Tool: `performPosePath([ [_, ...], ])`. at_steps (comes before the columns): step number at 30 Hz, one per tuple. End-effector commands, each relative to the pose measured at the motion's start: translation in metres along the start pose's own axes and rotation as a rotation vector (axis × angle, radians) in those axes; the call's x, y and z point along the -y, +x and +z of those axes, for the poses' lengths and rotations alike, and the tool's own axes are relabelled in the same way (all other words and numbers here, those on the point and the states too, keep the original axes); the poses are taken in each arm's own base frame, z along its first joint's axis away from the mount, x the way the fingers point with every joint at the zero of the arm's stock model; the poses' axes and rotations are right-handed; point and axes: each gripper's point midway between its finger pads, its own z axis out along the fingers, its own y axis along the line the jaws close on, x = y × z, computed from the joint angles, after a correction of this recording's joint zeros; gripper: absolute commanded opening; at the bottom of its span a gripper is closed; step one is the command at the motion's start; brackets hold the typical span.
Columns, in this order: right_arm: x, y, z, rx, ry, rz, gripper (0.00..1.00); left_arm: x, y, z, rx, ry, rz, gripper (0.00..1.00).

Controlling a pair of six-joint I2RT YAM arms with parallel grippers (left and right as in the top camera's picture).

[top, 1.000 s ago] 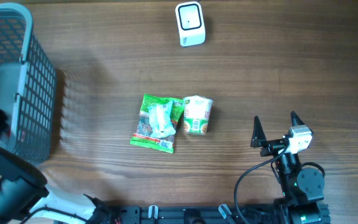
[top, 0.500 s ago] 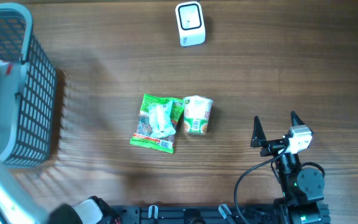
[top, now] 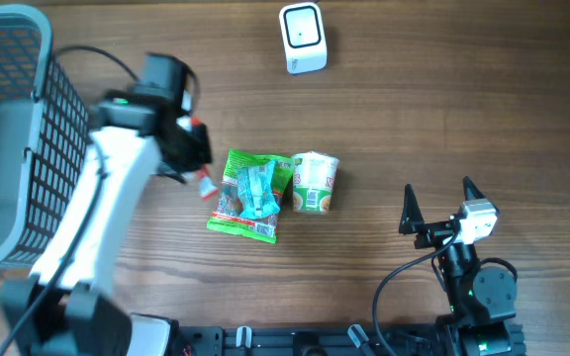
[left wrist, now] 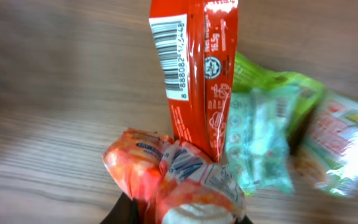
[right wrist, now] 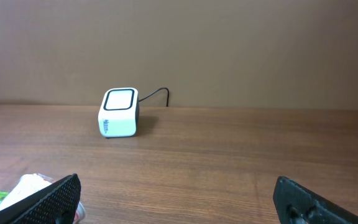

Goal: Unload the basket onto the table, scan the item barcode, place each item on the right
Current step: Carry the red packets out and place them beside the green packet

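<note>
The left gripper (top: 188, 158) had its jaws nearly closed, pinching the crumpled end of a red packet (left wrist: 194, 74). The rest stuck out ahead of the jaws, with the barcode (left wrist: 168, 59) near the far tip and a green packet (top: 250, 193) just beyond. The packet looked light, thin and crinkly, likely to flop, so a hold on the bunched end, clear of the barcode, seemed best. The right gripper (top: 437, 195) stood wide open and empty, the scanner (right wrist: 119, 112) well ahead of it.

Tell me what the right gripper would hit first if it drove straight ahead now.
Nothing on the table, as far as the views show: the open right gripper aims across bare wood toward the back wall. The scanner sits left of that line, though depth is unclear.
</note>
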Motion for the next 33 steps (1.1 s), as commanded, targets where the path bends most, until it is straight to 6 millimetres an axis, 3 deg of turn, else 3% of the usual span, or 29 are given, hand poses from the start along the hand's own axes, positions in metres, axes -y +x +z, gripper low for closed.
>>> performPosePath([
  [1,-0.001,-0.002,0.0,0.009,-0.005,-0.01,0.99,0.012,0.027,0.06,-0.105,-0.047,0.07,0.04],
  [3,-0.001,-0.002,0.0,0.009,-0.005,-0.01,1.0,0.021,0.036,0.093,-0.133,-0.055,0.108,0.04],
  [5,-0.001,-0.002,0.0,0.009,-0.005,-0.01,1.0,0.023,0.041,0.107,-0.153,-0.062,0.122,0.11],
  [6,-0.001,-0.002,0.0,0.009,-0.005,-0.01,1.0,0.023,0.041,0.11,-0.156,-0.064,0.122,0.27],
  [7,-0.001,-0.002,0.0,0.009,-0.005,-0.01,1.0,0.024,0.04,0.11,-0.156,-0.063,0.122,0.33],
  [10,-0.001,-0.002,0.0,0.009,-0.005,-0.011,1.0,0.025,0.038,0.111,-0.148,-0.06,0.122,0.91],
  [11,-0.001,-0.002,0.0,0.009,-0.005,-0.01,1.0,0.025,0.038,0.108,-0.146,-0.059,0.122,1.0],
  [16,-0.001,-0.002,0.0,0.009,-0.005,-0.01,1.0,0.036,0.015,0.075,-0.037,-0.011,0.121,1.0],
  [20,-0.001,-0.002,0.0,0.009,-0.005,-0.01,0.99,0.033,0.021,0.068,-0.049,-0.015,0.121,0.97],
  [21,-0.001,-0.002,0.0,0.009,-0.005,-0.01,1.0,0.031,0.025,0.065,-0.063,-0.022,0.122,0.7],
  [22,-0.001,-0.002,0.0,0.009,-0.005,-0.01,1.0,0.029,0.028,0.061,-0.07,-0.027,0.122,0.25],
  [23,-0.001,-0.002,0.0,0.009,-0.005,-0.01,1.0,0.028,0.027,0.059,-0.061,-0.034,0.122,0.07],
  [24,-0.001,-0.002,0.0,0.009,-0.005,-0.01,1.0,0.028,0.027,0.059,-0.061,-0.033,0.122,0.63],
  [25,-0.001,-0.002,0.0,0.009,-0.005,-0.01,1.0,0.026,0.029,0.058,-0.071,-0.037,0.122,1.0],
  [28,-0.001,-0.002,0.0,0.009,-0.005,-0.01,1.0,0.03,0.031,0.053,-0.077,-0.016,0.121,1.0],
  [33,-0.001,-0.002,0.0,0.009,-0.005,-0.01,1.0,0.04,0.011,0.015,0.023,0.029,0.115,1.0],
])
